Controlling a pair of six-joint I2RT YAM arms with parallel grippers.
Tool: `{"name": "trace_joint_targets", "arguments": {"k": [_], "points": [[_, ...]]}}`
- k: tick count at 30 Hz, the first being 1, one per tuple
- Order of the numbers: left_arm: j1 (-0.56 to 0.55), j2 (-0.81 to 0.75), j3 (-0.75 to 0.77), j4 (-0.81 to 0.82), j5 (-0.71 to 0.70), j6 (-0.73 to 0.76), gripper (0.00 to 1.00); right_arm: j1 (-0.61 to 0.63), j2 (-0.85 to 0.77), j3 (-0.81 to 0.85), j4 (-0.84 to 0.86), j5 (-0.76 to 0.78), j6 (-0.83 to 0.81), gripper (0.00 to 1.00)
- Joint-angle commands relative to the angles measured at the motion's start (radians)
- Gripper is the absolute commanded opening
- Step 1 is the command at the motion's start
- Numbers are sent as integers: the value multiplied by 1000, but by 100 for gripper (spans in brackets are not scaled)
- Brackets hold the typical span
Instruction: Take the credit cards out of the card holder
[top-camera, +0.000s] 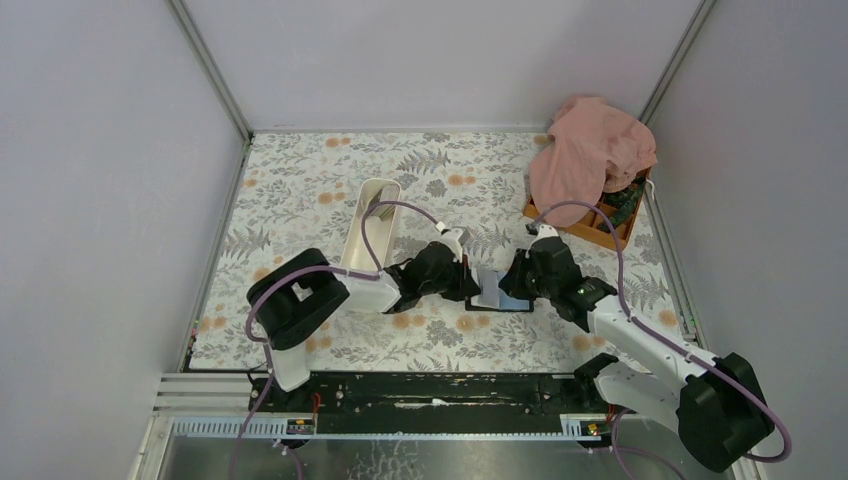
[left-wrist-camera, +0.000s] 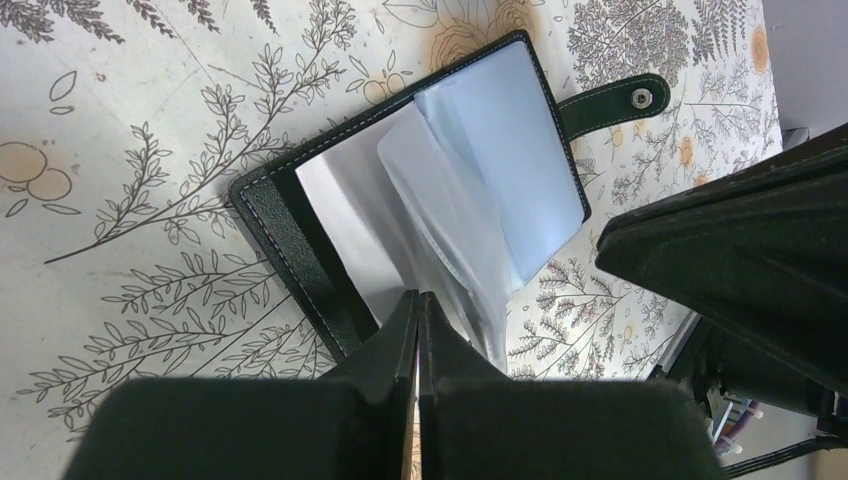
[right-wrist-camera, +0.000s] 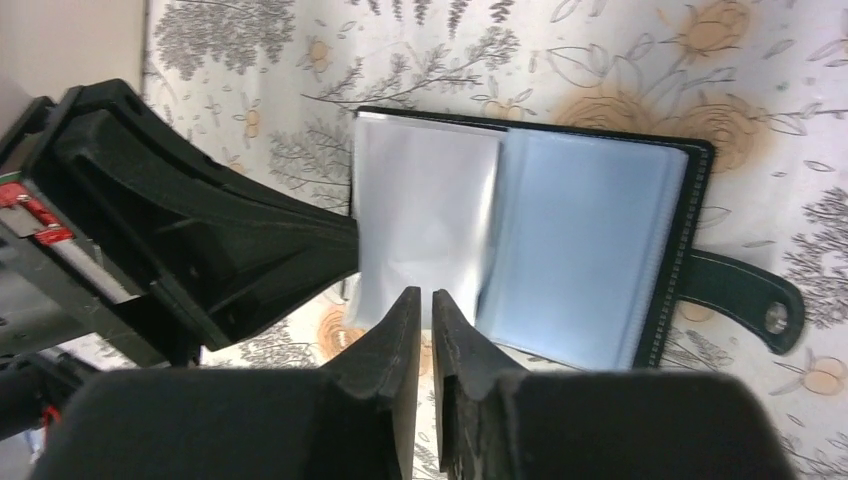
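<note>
3 pale walls (top-camera: 440, 60), floral tbl cloth (top-camera: 300, 190)

No readable text, label or number anywhere.

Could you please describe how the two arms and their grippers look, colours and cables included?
Both the left arm and the right arm have white links and bulky black joint housings. A lilac cable runs loosely along each. The left gripper and the right gripper are matte black, with wedge-shaped jaws tapering to thin tips.
</note>
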Motion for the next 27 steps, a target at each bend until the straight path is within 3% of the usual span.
{"name": "trace_joint_targets", "arguments": {"k": [1,3,6,8,13,19,27], "points": [[-7,24,30,20,-1,2,1,-6,-26,-1,-46,88,-16,13],[-7,31,36,21,4,2,0,-6,-31,-3,-52,95,-18,5],[-7,42,45,22,11,2,0,-7,-34,-5,-55,99,-19,3],[-7,45,52,23,19,0,0,-6,-34,-7,-56,105,-20,9],[-8,28,63,22,40,-8,1,-5,-12,-6,-72,171,-21,36],[-19,-8,91,-10,45,2,1,-6,38,-17,-62,198,-4,38],[-52,54,171,-23,54,0,1,-11,23,-10,-100,266,6,35]]}}
